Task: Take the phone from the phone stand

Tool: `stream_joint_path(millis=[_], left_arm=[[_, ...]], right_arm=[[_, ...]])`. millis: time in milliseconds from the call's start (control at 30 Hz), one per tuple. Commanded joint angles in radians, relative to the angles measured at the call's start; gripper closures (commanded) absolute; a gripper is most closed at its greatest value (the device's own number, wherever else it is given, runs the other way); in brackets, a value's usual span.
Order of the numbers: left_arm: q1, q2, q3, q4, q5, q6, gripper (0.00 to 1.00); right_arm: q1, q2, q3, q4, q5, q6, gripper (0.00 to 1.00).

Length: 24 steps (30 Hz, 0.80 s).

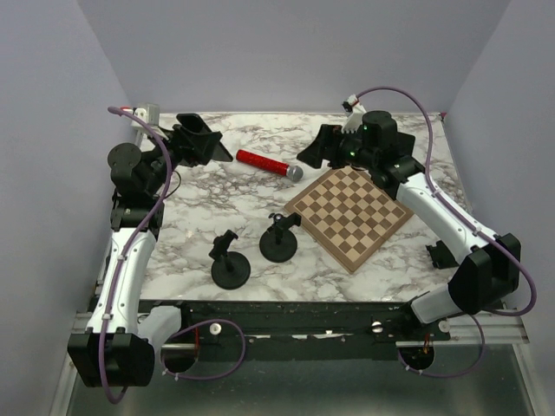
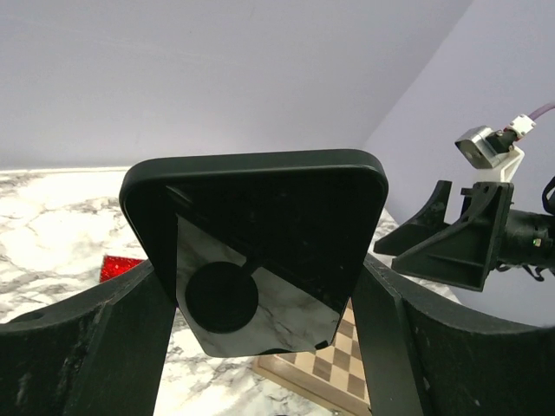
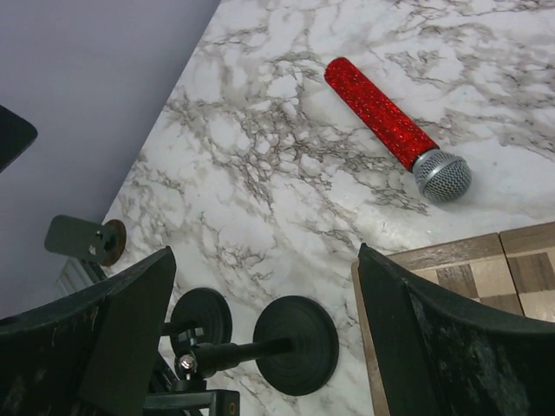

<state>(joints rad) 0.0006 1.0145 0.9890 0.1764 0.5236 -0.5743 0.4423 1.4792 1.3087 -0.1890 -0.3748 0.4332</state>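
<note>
My left gripper is raised at the far left and is shut on a black phone. In the left wrist view the phone stands between my two fingers, and its glossy face mirrors the marble and a round stand base. Two black phone stands sit apart from it at the front middle, both without a phone. My right gripper is open and empty, hovering at the back middle. The stands show below it in the right wrist view.
A red microphone with a silver head lies at the back middle. A wooden chessboard lies right of the stands. The marble table is walled on three sides.
</note>
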Motion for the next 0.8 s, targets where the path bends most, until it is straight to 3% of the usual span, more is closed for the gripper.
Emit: stream_joint_path(millis=[0,367,767], left_arm=[[0.002,0.021,0.036,-0.006,0.01,-0.111,1.0],[0.002,0.088,0.021,-0.097,-0.039,-0.23,1.0],[0.002,0.111,0.014,-0.103,-0.01,-0.256,1.0]], right_arm=[[0.078,0.009,0.034,0.085,-0.019,-0.031,0.08],[0.278,0.064,0.065,0.292,0.048,-0.002,0.25],[0.404,0.288,0.308,0.191,0.215,-0.054,0.37]])
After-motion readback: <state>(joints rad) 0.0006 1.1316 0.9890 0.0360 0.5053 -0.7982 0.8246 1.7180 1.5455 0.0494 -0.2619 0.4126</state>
